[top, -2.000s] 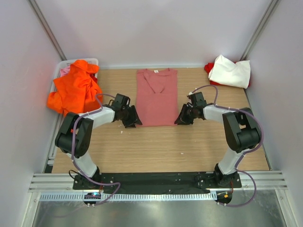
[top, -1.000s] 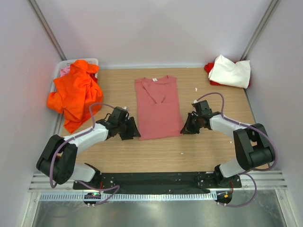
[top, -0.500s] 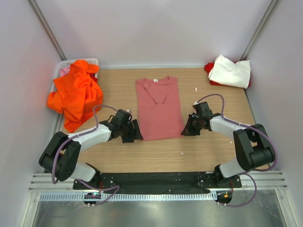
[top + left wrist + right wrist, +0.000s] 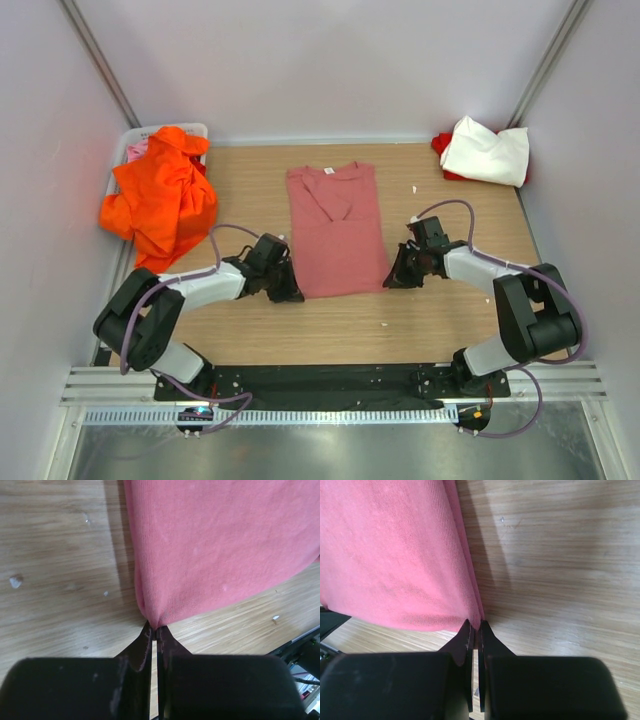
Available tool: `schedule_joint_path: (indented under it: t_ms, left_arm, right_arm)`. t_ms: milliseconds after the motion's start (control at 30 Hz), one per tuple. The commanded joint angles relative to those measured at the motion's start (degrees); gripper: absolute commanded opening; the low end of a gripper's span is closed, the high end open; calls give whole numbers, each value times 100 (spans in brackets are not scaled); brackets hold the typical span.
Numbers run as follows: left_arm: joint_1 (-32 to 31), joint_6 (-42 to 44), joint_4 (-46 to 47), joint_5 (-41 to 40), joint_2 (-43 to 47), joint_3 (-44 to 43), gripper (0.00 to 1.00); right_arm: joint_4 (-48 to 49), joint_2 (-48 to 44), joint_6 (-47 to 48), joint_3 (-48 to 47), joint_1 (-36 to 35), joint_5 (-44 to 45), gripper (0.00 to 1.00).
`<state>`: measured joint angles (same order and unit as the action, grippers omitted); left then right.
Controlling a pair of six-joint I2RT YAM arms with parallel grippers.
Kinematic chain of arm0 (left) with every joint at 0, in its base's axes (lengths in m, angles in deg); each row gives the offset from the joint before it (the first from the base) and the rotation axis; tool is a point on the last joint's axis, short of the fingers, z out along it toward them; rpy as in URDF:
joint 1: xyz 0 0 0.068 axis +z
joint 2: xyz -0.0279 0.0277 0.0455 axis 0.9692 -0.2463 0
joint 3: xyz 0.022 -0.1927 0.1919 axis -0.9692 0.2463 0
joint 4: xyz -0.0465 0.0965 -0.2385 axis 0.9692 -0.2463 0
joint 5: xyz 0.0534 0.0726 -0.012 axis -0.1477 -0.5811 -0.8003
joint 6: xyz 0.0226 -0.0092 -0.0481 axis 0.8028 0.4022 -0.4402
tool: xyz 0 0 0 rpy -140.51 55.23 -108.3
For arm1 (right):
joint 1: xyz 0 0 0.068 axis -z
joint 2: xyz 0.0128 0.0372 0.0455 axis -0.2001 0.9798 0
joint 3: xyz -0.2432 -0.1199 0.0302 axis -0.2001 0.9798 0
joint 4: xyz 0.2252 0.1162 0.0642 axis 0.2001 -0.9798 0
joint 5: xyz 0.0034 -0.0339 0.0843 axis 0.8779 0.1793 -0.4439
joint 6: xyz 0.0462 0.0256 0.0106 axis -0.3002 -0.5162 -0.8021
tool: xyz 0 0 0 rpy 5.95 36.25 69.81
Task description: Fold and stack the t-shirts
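The dusty salmon-pink t-shirt (image 4: 335, 228) lies flat on the table, folded into a long strip, neck at the far end. My left gripper (image 4: 292, 292) is shut on its near left corner (image 4: 155, 617). My right gripper (image 4: 391, 280) is shut on its near right corner (image 4: 476, 620). The bright orange t-shirt (image 4: 158, 195) lies crumpled at the far left. The white t-shirt (image 4: 487, 150) lies folded at the far right on top of the red t-shirt (image 4: 441, 144). A bit of the lighter pink t-shirt (image 4: 136, 151) shows behind the orange one.
A white bin (image 4: 192, 130) stands at the far left corner under the orange shirt. Grey walls close in the table on three sides. A metal rail (image 4: 330, 383) runs along the near edge by the arm bases.
Both grippers have pulled the near hem of the salmon-pink shirt toward me; the shirt has slid nearer on the table. The left arm has stretched further right in the last half second.
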<state>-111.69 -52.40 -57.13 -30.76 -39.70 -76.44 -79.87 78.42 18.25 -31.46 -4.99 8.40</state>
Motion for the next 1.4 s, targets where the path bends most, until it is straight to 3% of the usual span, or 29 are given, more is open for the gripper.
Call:
schedule_joint_path:
  t_ms: [0,367,533,767,1233,1367]
  left_arm:
    - [-79,21,-291,-216,423,-28,0]
    - [-290,92,-1592,-480,1495,-195,0]
    - [-290,301,-2311,-796,1716,-940,0]
    - [-19,1048,-3200,-1140,803,-2716,0]
    - [1273,1761,-3482,-165,-1236,-5028,0]
    - [1537,1858,-3701,-50,-2080,-6193,0]
  right_arm:
    - [-203,-325,118,88,-16,145,1]
    - [-1108,-1844,-136,299,-104,-21,1]
    - [-1442,-1925,-67,-253,-104,48,2]
    - [-1891,-977,355,-1844,-104,426,1]
    - [-2470,1326,812,-4841,54,857,1]
    - [-2690,2133,848,-6147,150,989,1]
